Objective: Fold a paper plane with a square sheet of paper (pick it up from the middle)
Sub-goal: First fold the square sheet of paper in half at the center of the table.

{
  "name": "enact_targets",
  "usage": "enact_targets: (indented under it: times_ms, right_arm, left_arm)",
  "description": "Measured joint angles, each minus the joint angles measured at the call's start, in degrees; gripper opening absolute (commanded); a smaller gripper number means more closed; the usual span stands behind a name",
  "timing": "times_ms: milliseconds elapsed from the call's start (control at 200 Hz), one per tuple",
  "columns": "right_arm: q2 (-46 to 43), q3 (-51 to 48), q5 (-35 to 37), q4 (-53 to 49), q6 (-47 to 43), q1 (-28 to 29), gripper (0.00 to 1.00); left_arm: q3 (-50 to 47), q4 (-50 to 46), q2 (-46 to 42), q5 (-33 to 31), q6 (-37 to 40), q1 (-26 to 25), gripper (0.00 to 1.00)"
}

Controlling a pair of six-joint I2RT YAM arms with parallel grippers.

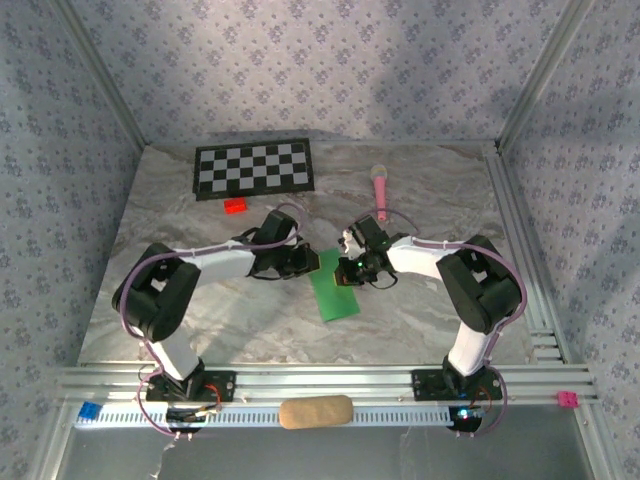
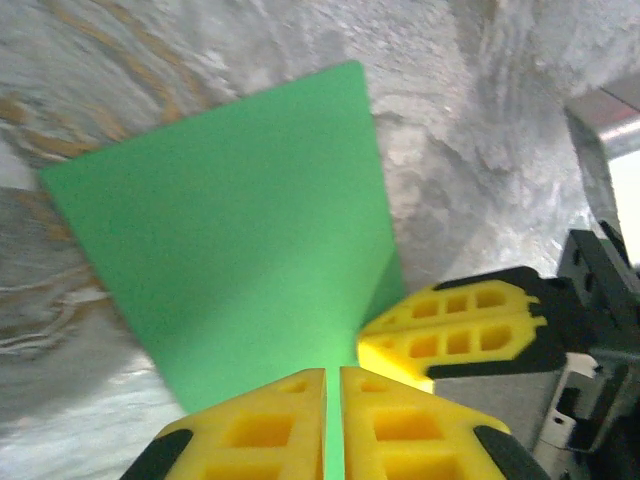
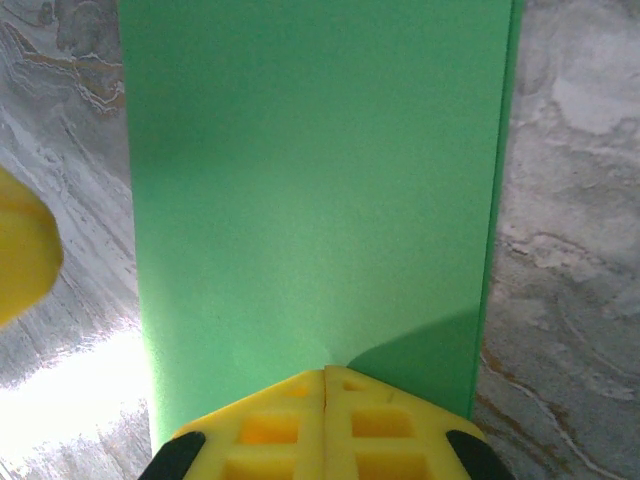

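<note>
Your left gripper point(image 2: 332, 400) is moving just above the square sheet of paper point(image 2: 230, 210), which lies folded into a strip mid-table point(image 1: 200, 310). Your right gripper point(image 3: 326, 400) is shut at the paper's middle, just beside the left one

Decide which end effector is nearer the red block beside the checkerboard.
Left. The left end effector hovers over the green paper on the side facing the red block; the right end effector grips it beyond, farther off.
</note>
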Motion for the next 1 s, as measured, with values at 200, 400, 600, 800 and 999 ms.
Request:
enact_targets:
  times_ms: [200, 400, 600, 800, 999]
  right_arm:
    - [-0.2, -0.3, 0.0, 0.0, 0.2, 0.0, 0.0]
    - [-0.3, -0.4, 0.1, 0.0, 0.4, 0.0, 0.0]
    - [-0.5, -0.6, 0.3, 0.2, 0.5, 0.0, 0.0]
    - [-0.5, -0.6, 0.4, 0.2, 0.9, 0.0, 0.0]
    - [-0.7, -0.6, 0.9, -0.1, 1.1, 0.0, 0.0]
  left_arm:
    - [-0.9, 2.3, 1.6, 0.3, -2.3, -1.8, 0.13]
    - [-5.0, 6.1, 4.1, 0.7, -2.9, -2.0, 0.12]
    - [-6.4, 8.1, 3.3, 0.2, -2.6, -2.1, 0.14]
    - [-6.5, 5.8, 1.3, -1.2, -3.0, -2.9, 0.15]
    - [-6.9, 5.5, -2.2, -1.7, -5.2, -5.3, 0.15]
